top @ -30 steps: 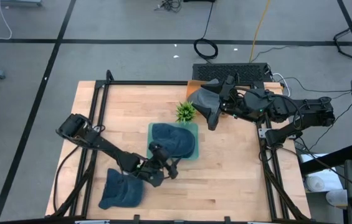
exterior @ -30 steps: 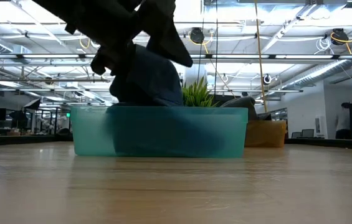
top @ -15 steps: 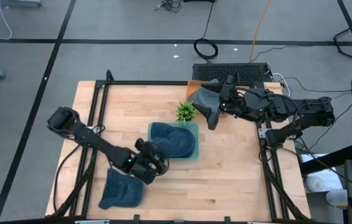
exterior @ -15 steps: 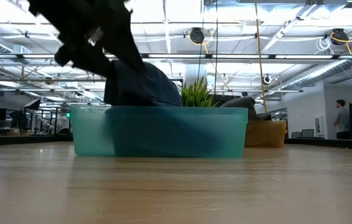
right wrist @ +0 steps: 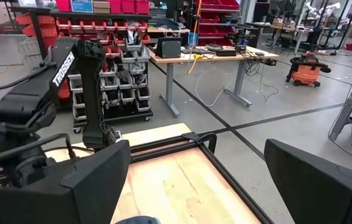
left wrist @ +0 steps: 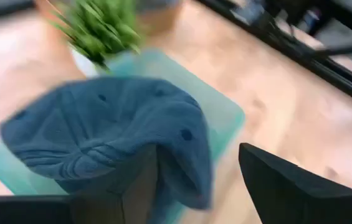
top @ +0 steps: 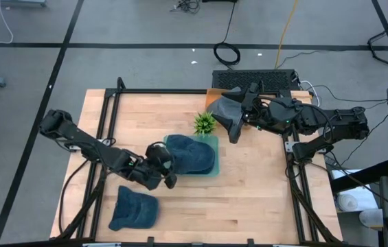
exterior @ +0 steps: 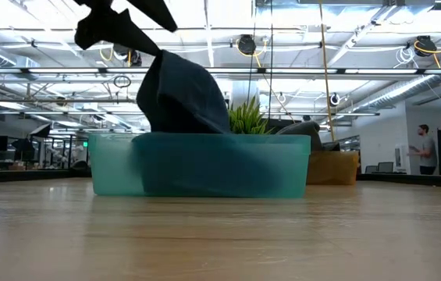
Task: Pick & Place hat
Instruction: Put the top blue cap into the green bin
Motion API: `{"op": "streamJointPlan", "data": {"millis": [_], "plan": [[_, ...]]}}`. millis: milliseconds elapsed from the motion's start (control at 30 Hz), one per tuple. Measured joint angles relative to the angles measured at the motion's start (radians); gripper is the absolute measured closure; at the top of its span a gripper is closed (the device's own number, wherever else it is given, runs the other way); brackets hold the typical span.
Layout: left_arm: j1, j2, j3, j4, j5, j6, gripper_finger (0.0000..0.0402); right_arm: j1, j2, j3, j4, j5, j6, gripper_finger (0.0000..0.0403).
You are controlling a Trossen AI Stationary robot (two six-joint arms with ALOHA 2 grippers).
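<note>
Blue hat sits in the teal bin at table center, crown bulging above the rim in the low view. Small green plant is at the bin's 12 o'clock, just beside its far edge. A second blue hat lies flat on the wood table, at about 7 o'clock from the bin, well apart from it.

Left gripper is at the bin's 9 o'clock edge, raised above the table. Its wrist view shows the two dark fingers spread partway, with the binned hat's folded edge between and just ahead of them. No clamp is visible, and whether a pad touches the fabric cannot be told. In the low view the dark arm is up at 11 o'clock of the hat's peak.

Right gripper is parked at the table's 1 o'clock corner, at 2 o'clock from the plant. Its fingers are spread wide with nothing between them. A dark grey hat lies under it in an orange-brown box.

A person stands in the far room at 3 o'clock in the low view.
</note>
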Motion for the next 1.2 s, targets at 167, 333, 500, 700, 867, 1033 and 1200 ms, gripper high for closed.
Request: {"op": "streamJointPlan", "data": {"millis": [167, 333, 500, 700, 867, 1033, 1200], "plan": [[-0.003, -0.018, 0.001, -0.044, 0.127, 0.029, 0.0189, 0.000, 0.000, 0.000, 0.000, 0.000, 0.000, 0.0046], [-0.004, -0.019, 0.000, -0.084, 0.118, 0.028, 0.0206, 0.000, 0.000, 0.000, 0.000, 0.000, 0.000, 0.0046], [0.032, -0.018, 0.000, -0.037, 0.028, 0.042, 0.0224, -0.007, 0.000, 0.000, 0.000, 0.001, 0.014, 0.0046], [0.068, 0.043, 0.000, -0.002, 0.045, 0.063, 0.0265, -0.007, 0.000, 0.000, -0.004, 0.000, 0.028, 0.0046], [0.074, 0.111, -0.001, 0.019, 0.125, 0.063, 0.0313, -0.007, 0.000, 0.000, -0.017, 0.002, 0.030, 0.0046], [0.065, 0.192, 0.000, 0.038, 0.149, 0.048, 0.0361, -0.007, 0.000, 0.000, -0.016, 0.003, 0.030, 0.0046], [0.102, 0.295, 0.000, 0.085, 0.153, 0.048, 0.0396, -0.007, 0.000, 0.000, -0.016, 0.003, 0.030, 0.0046]]}}
